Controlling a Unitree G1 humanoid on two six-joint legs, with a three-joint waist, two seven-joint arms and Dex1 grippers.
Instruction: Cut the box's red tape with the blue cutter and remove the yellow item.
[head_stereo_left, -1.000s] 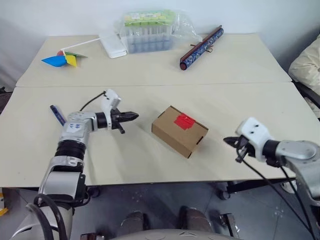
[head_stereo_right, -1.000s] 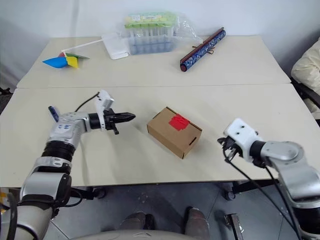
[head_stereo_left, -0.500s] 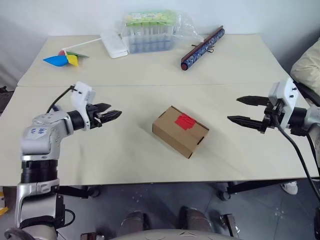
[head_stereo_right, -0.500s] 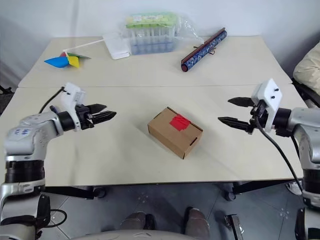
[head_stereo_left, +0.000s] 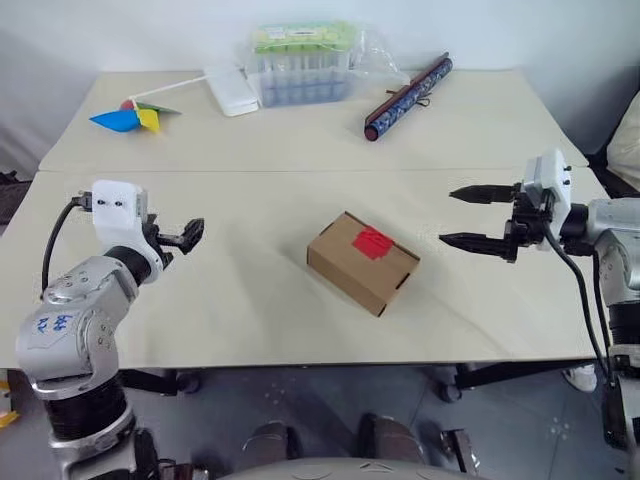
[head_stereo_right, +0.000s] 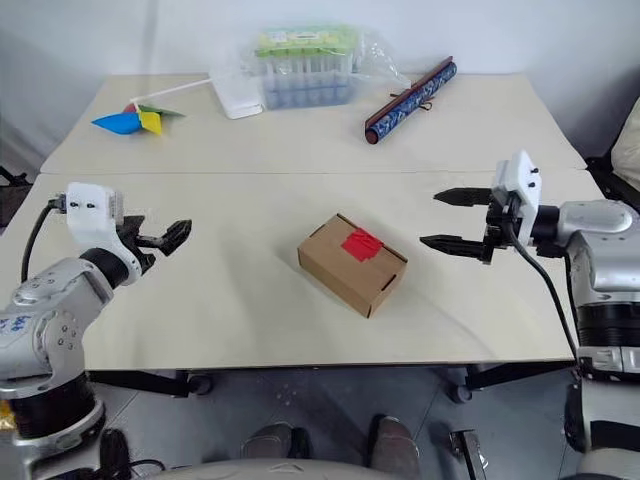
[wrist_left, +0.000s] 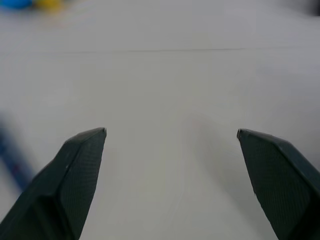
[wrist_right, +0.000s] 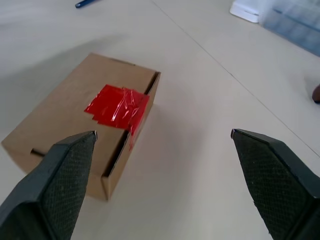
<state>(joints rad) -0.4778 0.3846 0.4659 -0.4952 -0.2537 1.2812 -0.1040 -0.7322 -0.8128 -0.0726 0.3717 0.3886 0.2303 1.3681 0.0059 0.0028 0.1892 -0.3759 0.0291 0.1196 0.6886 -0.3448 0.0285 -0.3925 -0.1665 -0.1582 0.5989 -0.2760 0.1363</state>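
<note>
We observe the right gripper (head_stereo_left: 464, 216) raised above the table's right side, its two black fingers spread wide apart with nothing between them, pointing toward the box. The left gripper (wrist_left: 171, 134) hangs over the left side of the table, its fingers likewise set wide apart and empty.

Proceeding by size, we note first the table (head_stereo_left: 300, 140), a pale surface made of two sections joined by a seam that runs across it. At the far edge stands a clear plastic case of tubes (head_stereo_left: 300, 62) with a green top, partly wrapped in film, and just beside it lies a flat white box (head_stereo_left: 226, 90). A long dark patterned roll (head_stereo_left: 405, 96) lies at an angle to the right of the case. Near the far left corner lies a blue and yellow pinwheel (head_stereo_left: 125, 116) on a white stick.

The box (head_stereo_left: 362, 262) sits near the middle of the near section, between the two grippers and apart from both, flaps closed. The red tape (head_stereo_left: 370, 241) spans its top seam, uncut. The blue cutter (wrist_right: 86, 3) lies on the table beyond the box in the right wrist view.
</note>
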